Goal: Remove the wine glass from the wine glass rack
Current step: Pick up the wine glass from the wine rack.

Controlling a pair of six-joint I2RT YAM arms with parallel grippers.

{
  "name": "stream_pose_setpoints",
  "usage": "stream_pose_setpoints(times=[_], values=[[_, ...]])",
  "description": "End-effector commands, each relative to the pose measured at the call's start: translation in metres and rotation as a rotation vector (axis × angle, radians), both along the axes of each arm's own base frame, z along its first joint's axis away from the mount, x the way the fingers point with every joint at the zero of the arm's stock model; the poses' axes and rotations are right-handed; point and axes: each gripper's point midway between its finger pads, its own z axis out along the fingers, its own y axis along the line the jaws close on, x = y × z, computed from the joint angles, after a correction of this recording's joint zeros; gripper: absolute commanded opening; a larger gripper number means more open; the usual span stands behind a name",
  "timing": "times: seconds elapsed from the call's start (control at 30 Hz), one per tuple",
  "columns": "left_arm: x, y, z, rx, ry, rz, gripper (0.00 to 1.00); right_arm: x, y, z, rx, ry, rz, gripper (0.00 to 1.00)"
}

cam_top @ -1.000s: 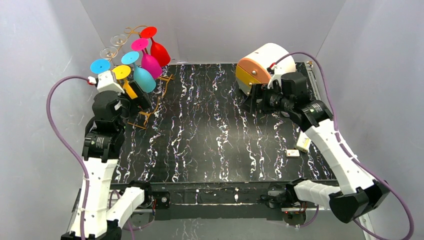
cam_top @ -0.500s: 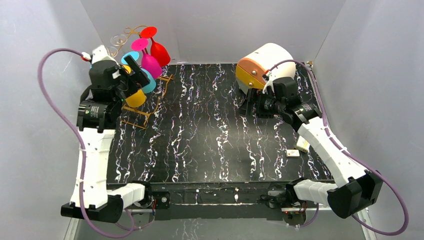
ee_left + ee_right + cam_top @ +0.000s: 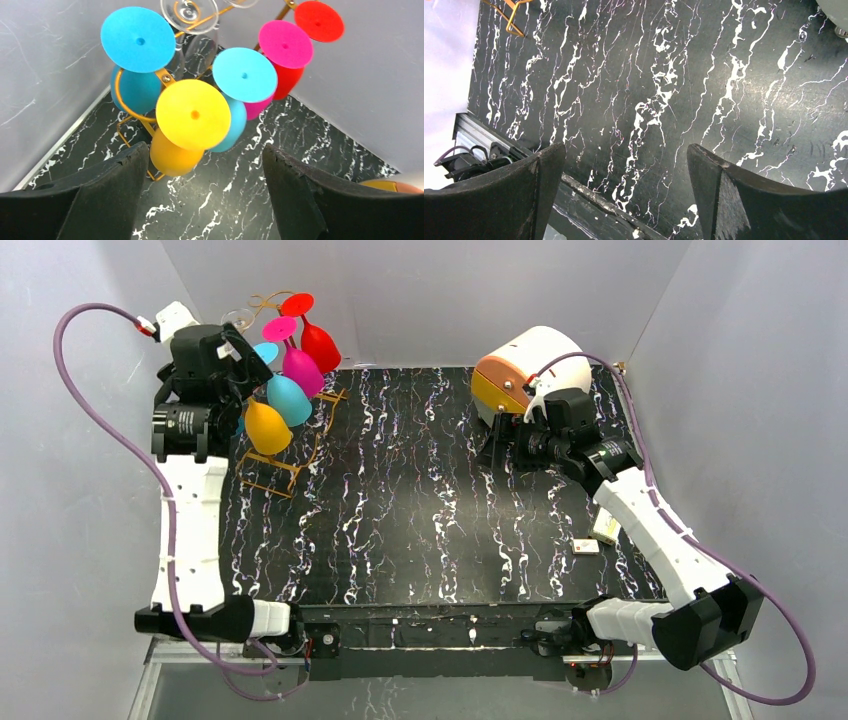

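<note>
Left claw (image 3: 205, 150) gaping, empty, over yellow wine glass (image 3: 192, 115): likely light, slick; grip stem. Right claw (image 3: 624, 147) gaping.

Bench (image 3: 430, 520): black slab with white marble-style veining, matte, fills most of the enclosure. Three plain pale grey panels box it in: back wall (image 3: 430, 300), left wall (image 3: 50, 620), right wall (image 3: 770, 390). They meet at the bench's far corners. Left wall shows faint marbled streaks in the left wrist view. Thin silver strip (image 3: 70, 137) runs along the bench's left edge at the foot of that wall. Silver frame rail (image 3: 466, 125) sits under the near edge. Grey floor (image 3: 430, 695) below it. Light is even and diffuse, shadows soft.
</note>
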Motion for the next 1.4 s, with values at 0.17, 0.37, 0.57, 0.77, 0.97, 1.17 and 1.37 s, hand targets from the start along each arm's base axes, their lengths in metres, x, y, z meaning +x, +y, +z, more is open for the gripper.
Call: stream_pose_setpoints(times=[0.17,0.37,0.57,0.77,0.97,1.17,1.37], values=[[0.019,0.044,-0.013,-0.062,0.032,0.025,0.73,0.003,0.004,0.018,0.028,-0.037,0.009,0.99],[0.027,0.050,-0.020,-0.109,0.017,-0.039,0.71,0.006,0.003,0.017,0.008,-0.043,0.015,0.99],[0.040,0.041,-0.034,-0.176,0.015,-0.135,0.70,0.007,0.009,0.018,0.018,-0.030,0.047,0.99],[0.046,0.039,-0.040,-0.226,-0.012,-0.167,0.62,0.005,0.010,0.015,0.018,-0.029,0.060,0.99],[0.049,0.040,-0.043,-0.262,-0.029,-0.174,0.53,0.006,0.007,0.014,-0.001,-0.040,0.058,0.99],[0.047,0.038,-0.046,-0.329,-0.067,-0.179,0.50,0.005,0.010,0.013,0.004,-0.027,0.072,0.98],[0.044,0.034,-0.051,-0.382,-0.074,-0.179,0.48,0.005,0.012,0.012,0.012,-0.017,0.080,0.97]])
